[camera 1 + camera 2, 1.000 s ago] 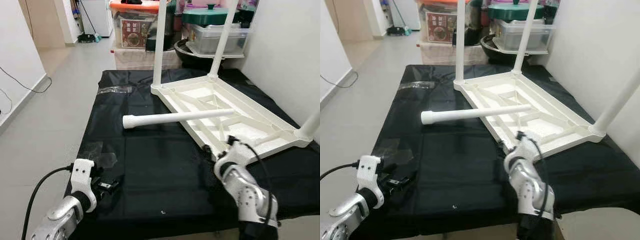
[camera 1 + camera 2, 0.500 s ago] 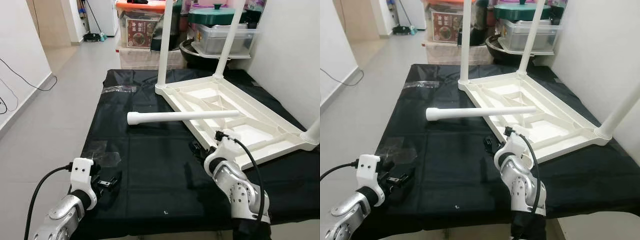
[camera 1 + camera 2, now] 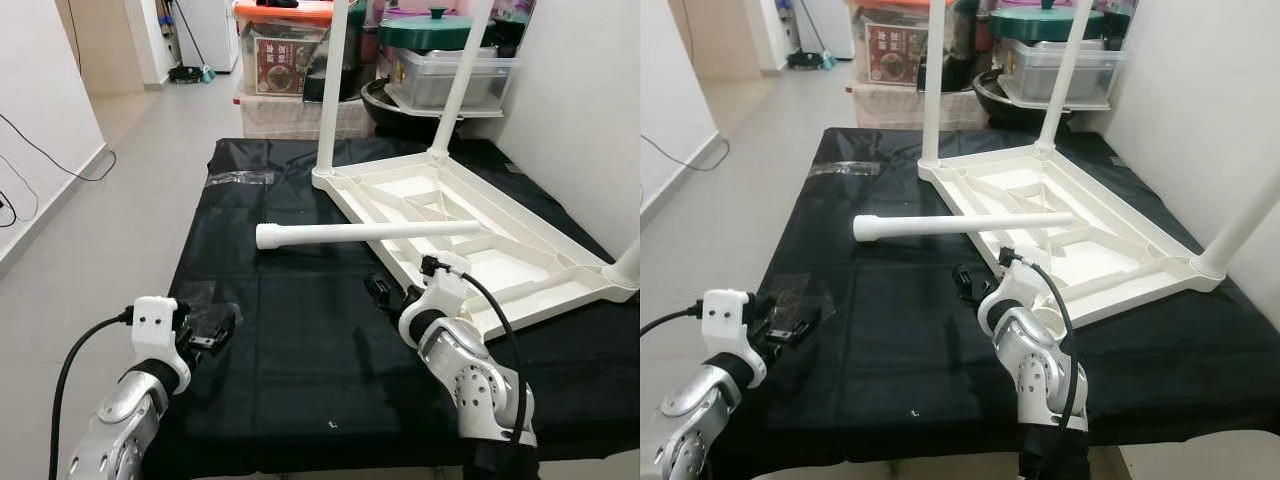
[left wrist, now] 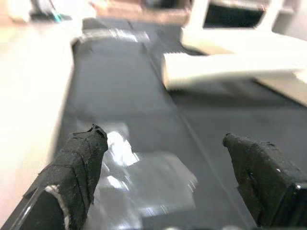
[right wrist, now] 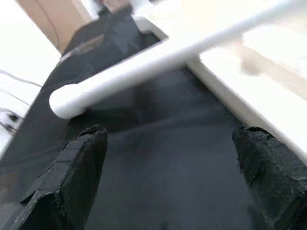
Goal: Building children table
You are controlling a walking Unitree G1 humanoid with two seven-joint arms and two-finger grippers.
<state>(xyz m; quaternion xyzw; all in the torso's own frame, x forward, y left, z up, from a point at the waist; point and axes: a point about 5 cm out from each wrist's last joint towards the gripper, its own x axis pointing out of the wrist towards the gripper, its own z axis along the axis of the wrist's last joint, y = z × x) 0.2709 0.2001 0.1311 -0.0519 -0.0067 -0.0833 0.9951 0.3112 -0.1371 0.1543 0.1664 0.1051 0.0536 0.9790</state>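
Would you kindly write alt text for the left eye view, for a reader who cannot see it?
An upturned white plastic table top lies on a black mat with three white legs standing up from it, and a loose white plastic leg rests across its near edge. The right hand, open, hovers just short of that loose leg; the left hand, open, hovers at the mat's left edge.

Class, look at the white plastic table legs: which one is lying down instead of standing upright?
The loose white plastic leg lies across the black mat and the upturned white tabletop's edge; the others stand upright in its corners.
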